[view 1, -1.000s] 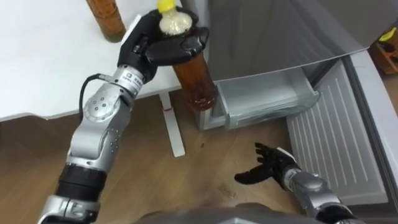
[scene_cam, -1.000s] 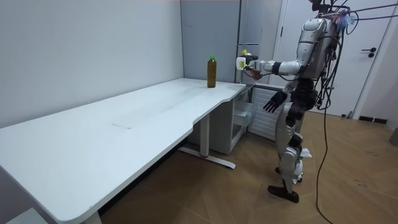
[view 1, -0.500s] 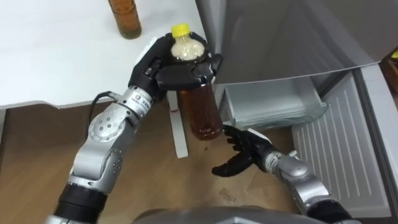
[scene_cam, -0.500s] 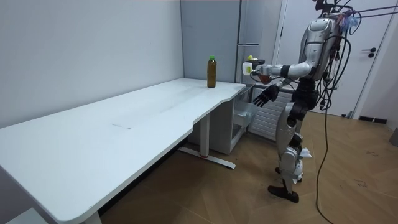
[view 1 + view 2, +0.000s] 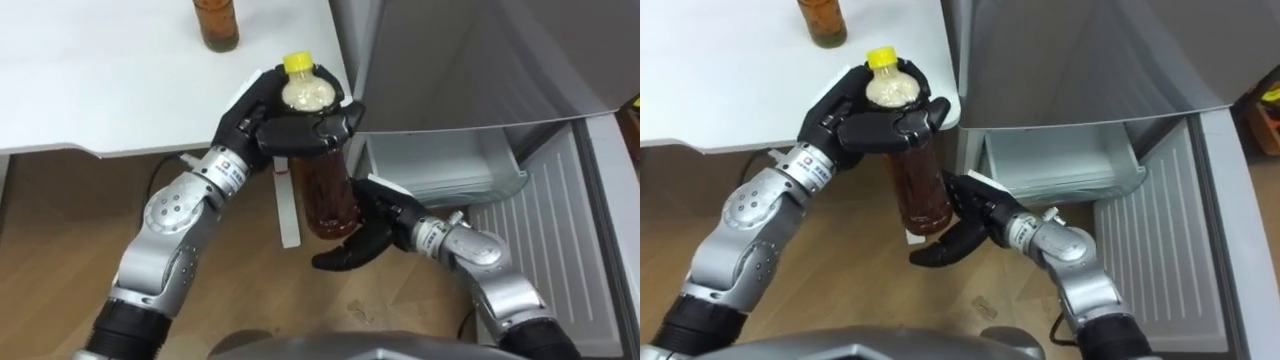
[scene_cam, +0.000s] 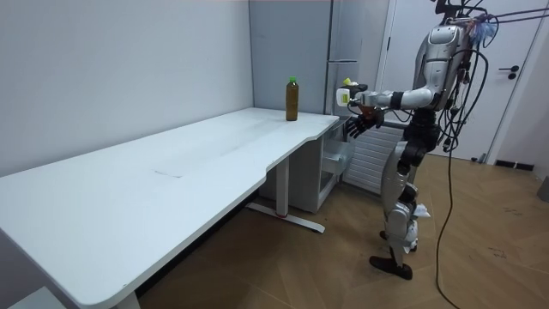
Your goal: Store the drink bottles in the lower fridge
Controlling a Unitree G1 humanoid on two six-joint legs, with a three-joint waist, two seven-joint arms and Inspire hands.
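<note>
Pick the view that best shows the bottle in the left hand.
Left eye view: the bottle shows close, yellow cap to base, left hand curled round its neck, right hand open by its base. Right eye view shows likewise. Room view: small, far off.

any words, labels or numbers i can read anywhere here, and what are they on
No text here can be read.
white tag at the wrist of the left robot hand: dark print, too small to read.
held bottle: no label text shows.
second bottle on the table: no text shows.
</note>
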